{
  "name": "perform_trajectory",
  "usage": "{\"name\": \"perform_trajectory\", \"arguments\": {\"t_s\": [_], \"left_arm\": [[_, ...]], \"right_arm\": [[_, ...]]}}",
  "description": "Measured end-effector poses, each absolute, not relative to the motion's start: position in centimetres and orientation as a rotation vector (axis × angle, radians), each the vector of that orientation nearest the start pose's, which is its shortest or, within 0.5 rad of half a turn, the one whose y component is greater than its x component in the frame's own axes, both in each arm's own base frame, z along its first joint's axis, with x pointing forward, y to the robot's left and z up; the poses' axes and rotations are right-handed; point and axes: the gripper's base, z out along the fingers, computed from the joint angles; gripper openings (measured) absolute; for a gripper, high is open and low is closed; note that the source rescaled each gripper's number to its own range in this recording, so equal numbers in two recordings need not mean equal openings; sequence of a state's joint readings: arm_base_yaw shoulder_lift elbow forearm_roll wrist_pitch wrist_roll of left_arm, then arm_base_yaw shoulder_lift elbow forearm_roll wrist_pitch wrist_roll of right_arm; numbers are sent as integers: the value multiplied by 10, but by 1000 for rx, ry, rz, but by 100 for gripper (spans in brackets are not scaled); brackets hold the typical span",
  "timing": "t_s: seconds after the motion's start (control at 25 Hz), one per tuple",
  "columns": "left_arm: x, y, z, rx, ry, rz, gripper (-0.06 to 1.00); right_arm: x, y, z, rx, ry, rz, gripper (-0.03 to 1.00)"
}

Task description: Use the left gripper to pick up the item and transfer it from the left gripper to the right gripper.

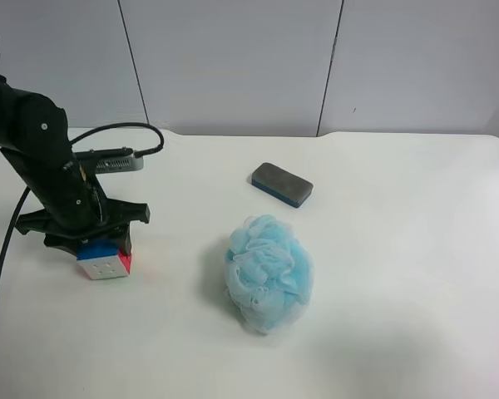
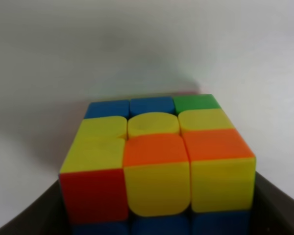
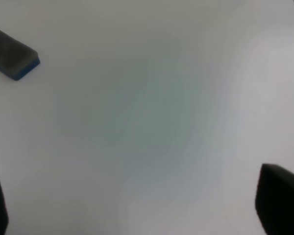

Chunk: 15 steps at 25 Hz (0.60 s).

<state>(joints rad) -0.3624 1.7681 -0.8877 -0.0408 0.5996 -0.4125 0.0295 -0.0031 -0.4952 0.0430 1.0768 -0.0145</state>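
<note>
The item, a small puzzle cube (image 1: pixel 104 259), sits at the left of the white table in the exterior high view, white face towards the camera and red on its right side. The left gripper (image 1: pixel 96 243), a black claw on the arm at that view's left, stands over it with a finger on each side. In the left wrist view the cube (image 2: pixel 157 161) fills the picture, yellow, orange, blue and green squares up, and dark fingers (image 2: pixel 24 220) press against its two sides. The right gripper (image 3: pixel 139 210) is open and empty over bare table; it does not show in the exterior high view.
A pale blue mesh puff (image 1: pixel 269 271) lies mid-table. A flat grey eraser block (image 1: pixel 282 184) lies behind it and also shows in the right wrist view (image 3: pixel 12 59). A black cable (image 1: pixel 0 266) hangs from the left arm. A grey panelled wall (image 1: pixel 233 66) stands behind the table.
</note>
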Motion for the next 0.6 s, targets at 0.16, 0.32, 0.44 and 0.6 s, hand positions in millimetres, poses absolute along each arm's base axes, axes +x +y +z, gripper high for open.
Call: {"name": "perform_trajectory", "arguments": {"t_s": [0.16, 0.32, 0.44, 0.6], "left_arm": [[280, -109, 172, -42, 2901, -177, 0], [276, -110, 206, 95, 2818, -245, 0], [269, -113, 224, 247, 2749, -307, 0], [261, -118, 238, 461, 2674, -399, 0]], "right_arm": [[-6, 3, 275, -48, 2061, 61, 100], [-6, 3, 275, -48, 2061, 61, 100], [-6, 3, 275, -48, 2061, 61, 100], [-6, 3, 275, -48, 2061, 61, 100]]}}
